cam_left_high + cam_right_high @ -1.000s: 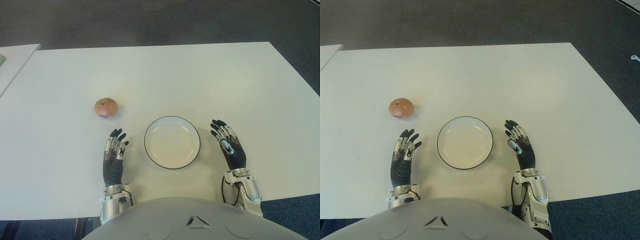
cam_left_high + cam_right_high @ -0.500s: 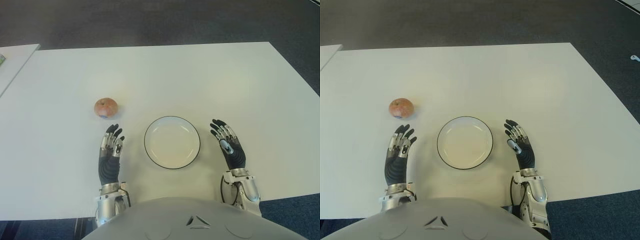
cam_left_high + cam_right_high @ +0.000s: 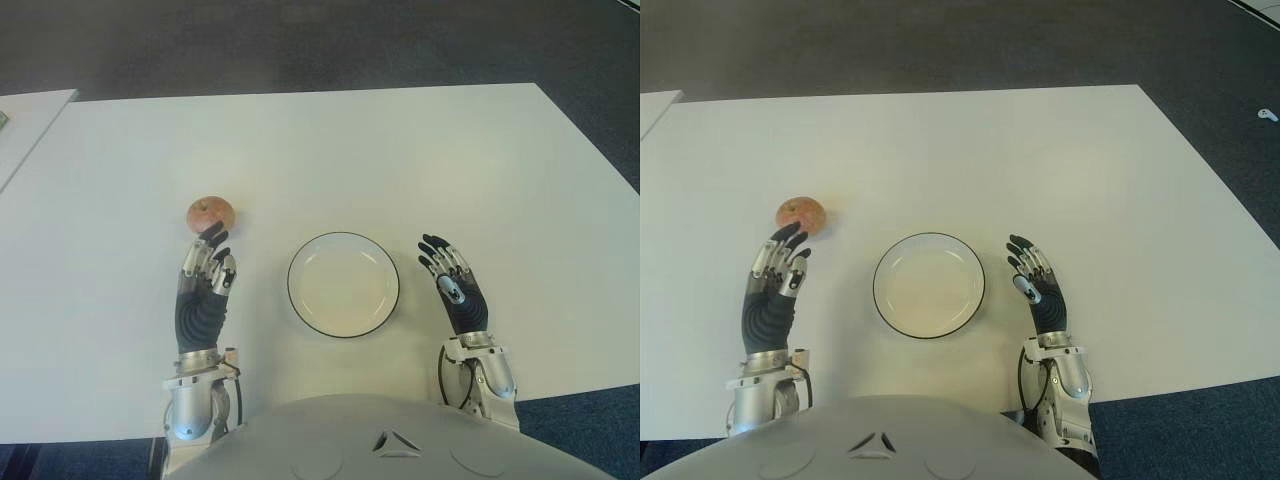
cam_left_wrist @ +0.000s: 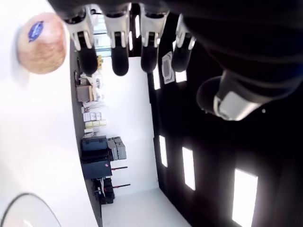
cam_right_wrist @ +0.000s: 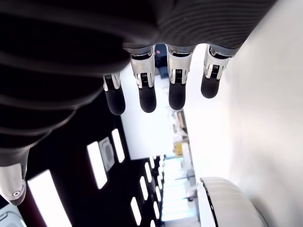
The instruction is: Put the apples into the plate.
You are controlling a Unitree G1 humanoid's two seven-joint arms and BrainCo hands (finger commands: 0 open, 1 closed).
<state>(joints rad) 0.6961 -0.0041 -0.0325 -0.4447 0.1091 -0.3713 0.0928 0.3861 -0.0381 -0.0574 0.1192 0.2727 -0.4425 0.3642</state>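
The left hand has advanced over the last second from beside the plate toward the apple; its fingers are extended and spread, holding nothing, tips just short of the fruit, though contact cannot be ruled out from the eye views. The reach is thus under way and the grasp not yet made. The right hand shows right of the plate, fingers open and empty. Only 1 apple shows: reddish, round, a blue sticker on it, lying on the table, left of the bare plate.
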